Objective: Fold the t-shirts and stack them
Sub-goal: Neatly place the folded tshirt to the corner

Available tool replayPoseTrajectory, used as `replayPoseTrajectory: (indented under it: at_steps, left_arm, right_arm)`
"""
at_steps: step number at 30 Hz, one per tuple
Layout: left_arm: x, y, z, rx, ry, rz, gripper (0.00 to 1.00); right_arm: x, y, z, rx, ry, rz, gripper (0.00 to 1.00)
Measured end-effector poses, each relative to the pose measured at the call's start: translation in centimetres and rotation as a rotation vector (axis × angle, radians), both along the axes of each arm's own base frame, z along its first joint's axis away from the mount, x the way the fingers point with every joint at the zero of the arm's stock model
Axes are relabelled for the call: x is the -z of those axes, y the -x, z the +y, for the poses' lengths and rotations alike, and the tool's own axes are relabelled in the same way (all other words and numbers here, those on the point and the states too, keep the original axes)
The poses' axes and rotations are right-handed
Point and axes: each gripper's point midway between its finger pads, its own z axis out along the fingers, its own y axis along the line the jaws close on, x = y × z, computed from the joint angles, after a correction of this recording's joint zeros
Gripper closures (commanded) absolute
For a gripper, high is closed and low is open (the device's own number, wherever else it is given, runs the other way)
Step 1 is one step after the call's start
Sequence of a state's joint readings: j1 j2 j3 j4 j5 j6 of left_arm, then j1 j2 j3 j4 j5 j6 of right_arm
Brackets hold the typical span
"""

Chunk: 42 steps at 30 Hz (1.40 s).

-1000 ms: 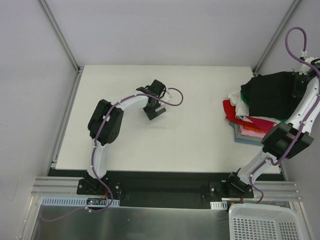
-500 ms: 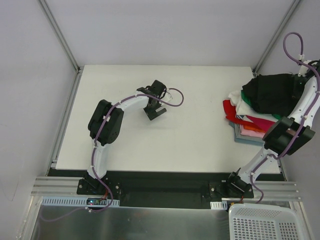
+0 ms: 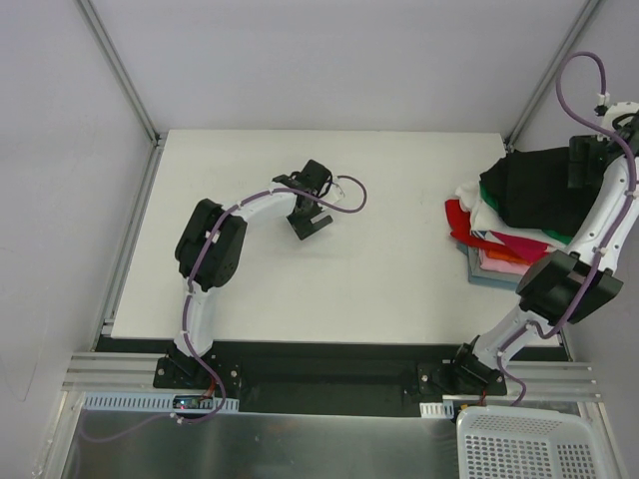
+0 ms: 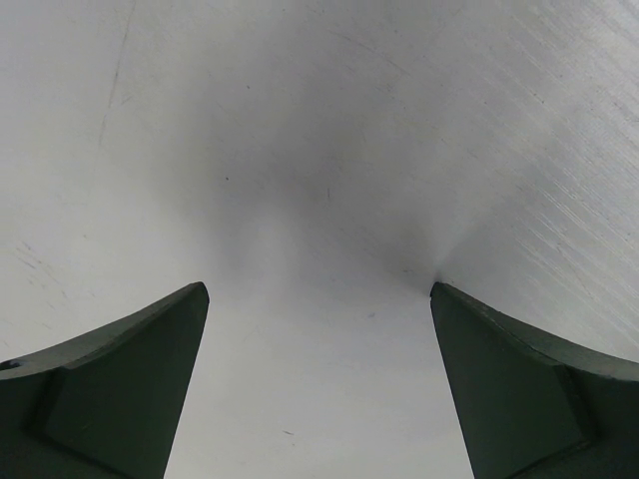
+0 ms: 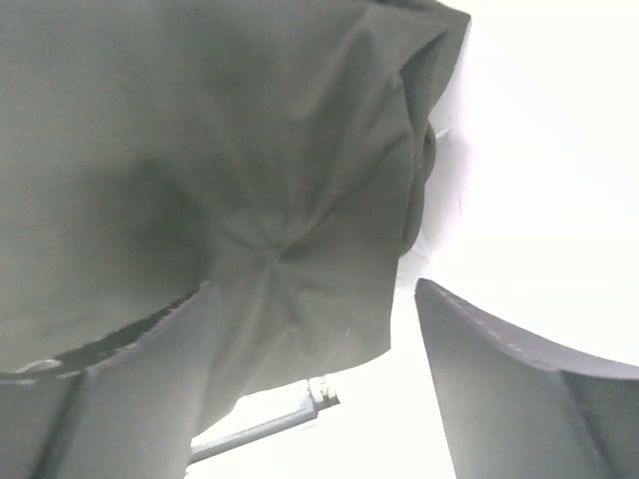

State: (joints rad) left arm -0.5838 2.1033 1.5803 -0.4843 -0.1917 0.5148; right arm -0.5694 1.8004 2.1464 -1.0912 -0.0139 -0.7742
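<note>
Judging from how things lie, the task looks close to done: a black t-shirt (image 3: 534,190) sits on top of the pile of folded t-shirts (image 3: 499,261) at the far right of the white table (image 3: 399,289), with green, white, red, orange, pink and blue-grey layers showing beneath it. The right gripper (image 3: 579,165) hangs at the black shirt's far right edge with its fingers spread wide. The cloth below them is puckered but not pinched. The top shirt lies rumpled and overhangs the pile, so squaring it up seems to be what is left. The left gripper (image 3: 308,222) hovers over bare tabletop left of centre, fingers wide, holding nothing.
</note>
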Motion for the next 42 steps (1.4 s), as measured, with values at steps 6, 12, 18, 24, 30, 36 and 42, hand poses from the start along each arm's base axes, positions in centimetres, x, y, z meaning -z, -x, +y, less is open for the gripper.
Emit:
replayPoseTrajectory:
  at_steps: [6,12,18,24,30,36,42]
  left_arm:
    - [-0.2,0.0,0.0,-0.002,0.01,-0.016,0.05]
    - [-2.0,-0.2,0.6,-0.018,0.014,-0.081,0.04]
    - [-7.1,0.0,1.9,-0.044,0.046,-0.217,0.03]
    - [-15.7,0.6,3.8,-0.095,0.142,-0.468,0.01]
    - [-23.0,1.6,7.5,-0.189,0.23,-0.675,0.0]
    - [-26.1,1.6,10.8,-0.292,0.261,-0.765,0.01]
    - [-25.8,2.3,11.2,-0.326,0.274,-0.765,0.01]
  right_arm:
    - [-3.5,0.4,2.7,-0.052,0.054,-0.07,0.09]
    - [-6.1,2.8,6.6,-0.109,0.097,-0.131,0.0]
    - [-3.7,7.1,12.4,-0.224,0.058,-0.119,0.04]
    - [0.9,9.1,17.4,-0.35,-0.049,-0.077,0.03]
    - [3.3,8.7,21.6,-0.425,-0.125,-0.047,0.04]
    - [4.0,7.6,25.5,-0.52,-0.138,-0.054,0.04]
    - [5.9,6.8,26.7,-0.501,-0.166,0.007,0.04]
